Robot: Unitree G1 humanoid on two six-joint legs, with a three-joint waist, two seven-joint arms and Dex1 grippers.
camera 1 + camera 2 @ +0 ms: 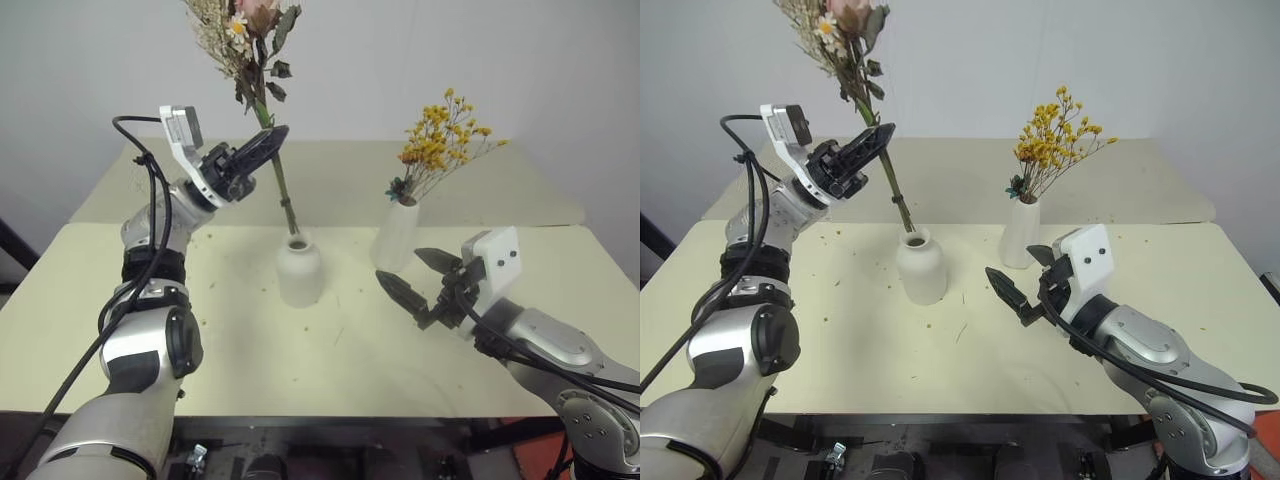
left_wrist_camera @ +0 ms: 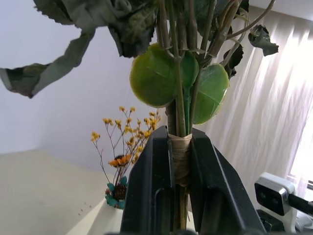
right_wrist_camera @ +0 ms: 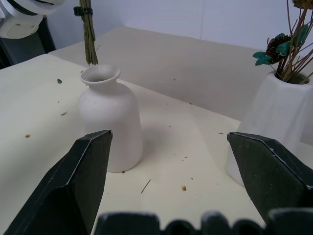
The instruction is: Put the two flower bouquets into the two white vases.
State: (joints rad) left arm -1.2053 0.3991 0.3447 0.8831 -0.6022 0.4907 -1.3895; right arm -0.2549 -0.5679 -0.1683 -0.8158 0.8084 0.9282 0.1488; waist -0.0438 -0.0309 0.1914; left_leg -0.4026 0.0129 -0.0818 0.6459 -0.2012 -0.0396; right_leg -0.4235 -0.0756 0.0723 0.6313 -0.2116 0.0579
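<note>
Above the squat vase point(image 1: 299, 270), the rose bouquet point(image 1: 252, 60) is clamped by the left gripper point(image 1: 262, 148); beside the tall vase point(image 1: 396, 236), the right gripper point(image 1: 415, 276) is held open.

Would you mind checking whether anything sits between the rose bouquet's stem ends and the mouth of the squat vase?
Nothing visible does. The left pincer holds the rose bouquet with its stem ends just above the squat vase's open mouth.
</note>
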